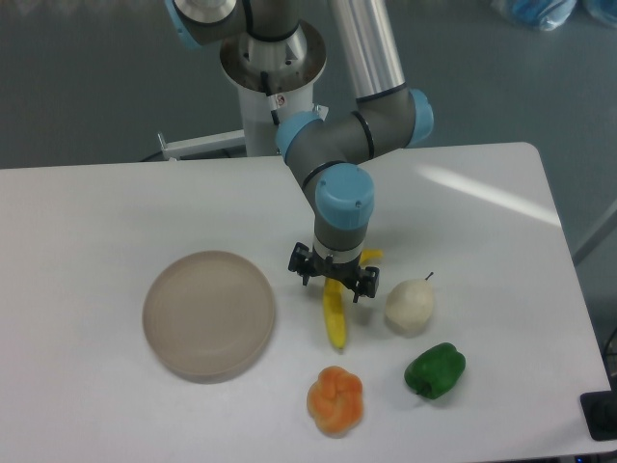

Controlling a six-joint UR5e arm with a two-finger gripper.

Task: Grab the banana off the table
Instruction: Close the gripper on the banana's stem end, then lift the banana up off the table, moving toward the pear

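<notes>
We see the gripper [333, 277] spread open over the banana [335, 316]; the banana lies on the table [87, 212], between plate [208, 313] and whitish fruit [409, 305]; no readable writing.

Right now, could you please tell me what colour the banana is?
Bright yellow: the banana, seen in the fixed camera view.

Bright, even overhead light, soft faint shadows, a glare streak on the table [482, 188], sharp focus.
</notes>
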